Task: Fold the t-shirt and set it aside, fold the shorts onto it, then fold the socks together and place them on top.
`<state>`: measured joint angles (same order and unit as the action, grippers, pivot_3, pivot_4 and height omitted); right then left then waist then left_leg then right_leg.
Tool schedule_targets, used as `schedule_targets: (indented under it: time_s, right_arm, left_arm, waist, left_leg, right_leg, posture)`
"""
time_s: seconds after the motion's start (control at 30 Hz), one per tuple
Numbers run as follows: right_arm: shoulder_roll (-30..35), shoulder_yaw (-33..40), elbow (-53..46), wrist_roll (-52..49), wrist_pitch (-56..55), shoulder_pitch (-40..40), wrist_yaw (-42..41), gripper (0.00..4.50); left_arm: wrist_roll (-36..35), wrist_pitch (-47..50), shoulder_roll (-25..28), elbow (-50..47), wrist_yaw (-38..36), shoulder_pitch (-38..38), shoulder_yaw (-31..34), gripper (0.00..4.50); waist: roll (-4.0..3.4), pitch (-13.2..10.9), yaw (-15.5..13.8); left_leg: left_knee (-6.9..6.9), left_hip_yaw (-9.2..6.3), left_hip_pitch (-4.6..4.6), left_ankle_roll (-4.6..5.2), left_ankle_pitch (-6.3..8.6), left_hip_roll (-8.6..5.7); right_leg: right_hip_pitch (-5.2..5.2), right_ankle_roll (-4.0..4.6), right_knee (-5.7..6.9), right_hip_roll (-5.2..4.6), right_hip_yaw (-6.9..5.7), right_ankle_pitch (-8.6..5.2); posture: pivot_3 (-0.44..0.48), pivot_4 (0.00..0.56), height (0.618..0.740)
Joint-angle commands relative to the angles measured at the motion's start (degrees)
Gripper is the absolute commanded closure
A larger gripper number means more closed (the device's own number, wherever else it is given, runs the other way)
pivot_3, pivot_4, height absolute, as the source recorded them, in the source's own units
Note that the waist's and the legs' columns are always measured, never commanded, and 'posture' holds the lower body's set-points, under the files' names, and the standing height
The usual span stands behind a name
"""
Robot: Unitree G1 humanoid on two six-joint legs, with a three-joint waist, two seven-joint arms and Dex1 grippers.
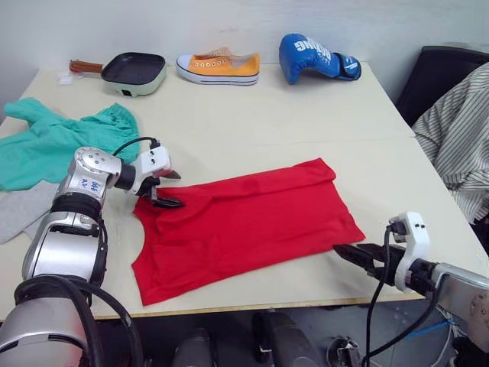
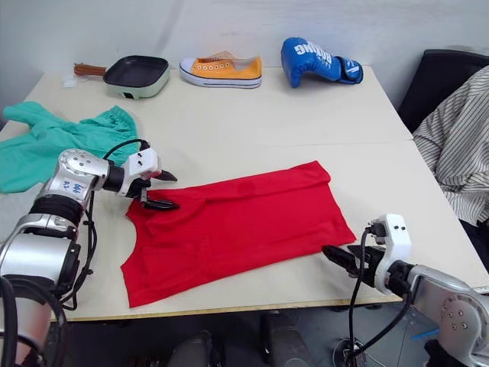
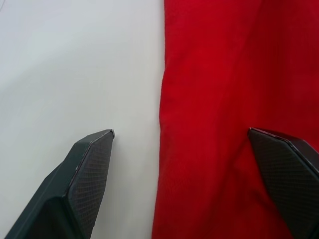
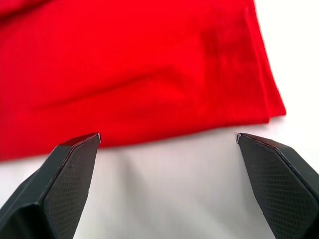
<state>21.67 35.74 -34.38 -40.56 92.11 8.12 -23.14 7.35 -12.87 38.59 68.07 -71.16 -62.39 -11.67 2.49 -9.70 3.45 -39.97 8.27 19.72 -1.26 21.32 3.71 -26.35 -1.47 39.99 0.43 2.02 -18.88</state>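
The red t-shirt [image 1: 244, 222] lies flat across the middle of the table, folded into a long band. My left gripper [image 1: 177, 189] is open at its far left corner; the shirt's edge [image 3: 162, 124] runs between the fingers, one over cloth and one over bare table. My right gripper [image 1: 342, 252] is open just off the shirt's near right corner [image 4: 269, 107], with bare table between its fingers. The teal shorts [image 1: 53, 141] lie bunched at the far left. Light grey socks [image 1: 19, 210] rest at the left edge, partly behind my left arm.
Along the table's [image 1: 306, 122] back edge stand a black pan [image 1: 134, 71], an orange shoe [image 1: 219, 67] and a blue boxing glove [image 1: 313, 57]. Striped cloth [image 1: 458, 130] and a dark chair [image 1: 439, 69] are off the right side.
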Motion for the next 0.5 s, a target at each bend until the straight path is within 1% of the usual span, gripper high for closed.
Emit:
schedule_targets:
  time_s: [0.03, 0.07, 0.1, 0.13, 0.17, 0.23, 0.27, 0.3, 0.4, 0.43, 0.5]
  right_arm:
    - [-2.5, -2.2, 4.2, 0.2, 0.4, 2.2, 5.3, 0.6]
    - [-2.9, -2.4, 4.6, 0.0, 0.4, 2.7, 6.0, 0.99]
    - [-3.2, -2.5, 4.9, -0.4, 0.4, 3.1, 6.6, 1.23]
    - [-3.5, -2.6, 5.2, -0.5, 0.4, 3.6, 7.1, 1.64]
    - [-3.7, -2.8, 5.5, -0.5, 0.4, 4.0, 7.6, 1.91]
    - [-3.8, -3.4, 6.1, -0.6, 0.4, 4.5, 7.9, 2.64]
    - [-3.7, -3.8, 6.3, -0.6, 0.4, 4.7, 8.0, 3.07]
    - [-3.6, -4.2, 6.6, -0.5, 0.4, 5.0, 8.0, 3.32]
    - [-2.5, -6.9, 9.0, 0.6, -0.4, 7.8, 7.4, 4.3]
    - [-1.7, -8.3, 10.3, 1.0, -1.4, 9.0, 6.9, 4.5]
    - [0.2, -11.2, 13.7, 2.1, -4.2, 11.8, 5.8, 4.5]
  left_arm:
    - [0.5, -0.4, 0.0, 0.6, -0.4, -0.9, 0.8, 0.83]
    - [0.5, -0.4, 0.1, 0.4, -0.6, -0.9, 0.9, 1.2]
    - [0.5, -0.5, 0.1, 0.3, -0.7, -0.8, 0.9, 1.44]
    - [0.4, -0.4, 0.2, 0.1, -1.0, -0.7, 1.0, 1.82]
    - [0.3, -0.4, 0.3, 0.0, -1.3, -0.6, 1.1, 2.05]
    - [0.1, -0.3, 0.6, -0.4, -2.0, -0.3, 1.4, 2.7]
    - [0.0, -0.2, 0.7, -0.6, -2.2, -0.1, 1.5, 3.09]
    - [-0.1, 0.0, 0.8, -0.9, -2.4, 0.2, 1.6, 3.29]
    - [-0.7, 2.0, 1.3, -4.2, -4.7, 2.6, 1.5, 4.2]
    - [-1.3, 2.8, 1.5, -6.5, -6.0, 3.9, 1.7, 4.48]
    - [-2.8, 4.7, 1.9, -11.4, -7.5, 6.8, 2.5, 4.48]
  waist:
    - [0.08, 0.1, 0.1]
    - [0.1, 0.1, 0.1]
    - [0.11, 0.1, 0.0]
    - [0.12, 0.1, 0.0]
    - [0.12, 0.1, 0.0]
    - [0.12, 0.1, 0.0]
    - [0.12, 0.1, 0.1]
    - [0.12, 0.1, 0.1]
    - [0.11, 0.1, 0.5]
    - [0.1, 0.1, 0.7]
    - [0.1, 0.1, 1.1]
  left_leg:
    - [0.02, 0.03, -0.07, 0.0, 0.0, 0.0]
    - [0.02, 0.04, -0.09, 0.01, 0.0, 0.0]
    - [0.02, 0.04, -0.09, 0.01, 0.0, 0.0]
    - [0.04, 0.04, -0.08, 0.01, 0.0, 0.0]
    - [0.06, 0.04, -0.08, 0.01, 0.0, 0.0]
    - [0.1, 0.06, -0.08, 0.0, 0.0, 0.02]
    - [0.12, 0.07, -0.08, 0.0, 0.0, 0.02]
    - [0.14, 0.08, -0.08, 0.0, 0.0, 0.02]
    - [0.19, 0.11, -0.1, 0.0, 0.0, 0.04]
    - [0.21, 0.15, -0.13, 0.0, 0.0, 0.03]
    - [0.24, 0.15, -0.15, 0.0, 0.0, 0.03]
  right_leg:
    - [0.06, 0.0, 0.0, 0.01, 0.03, 0.0]
    - [0.07, 0.0, 0.0, 0.0, 0.03, 0.01]
    - [0.07, 0.0, 0.0, 0.01, 0.03, 0.01]
    - [0.07, 0.0, -0.01, 0.01, 0.03, 0.01]
    - [0.06, 0.0, -0.01, 0.02, 0.03, 0.01]
    - [0.02, 0.0, -0.01, 0.02, 0.04, 0.0]
    - [0.01, 0.01, -0.01, 0.03, 0.05, 0.0]
    - [0.0, 0.01, -0.02, 0.03, 0.05, 0.0]
    - [-0.02, 0.01, -0.02, 0.04, 0.07, 0.0]
    - [-0.02, 0.01, -0.02, 0.04, 0.11, 0.0]
    - [-0.01, 0.01, -0.02, 0.03, 0.12, 0.0]
  posture:
    - [0.0, 0.15, 0.74]
    - [0.0, 0.15, 0.74]
    - [0.0, 0.15, 0.74]
    - [0.0, 0.15, 0.74]
    - [0.0, 0.15, 0.74]
    - [0.0, 0.15, 0.74]
    - [0.0, 0.15, 0.74]
    - [0.0, 0.15, 0.74]
    - [0.0, 0.15, 0.74]
    - [0.0, 0.15, 0.74]
    - [0.0, 0.15, 0.74]
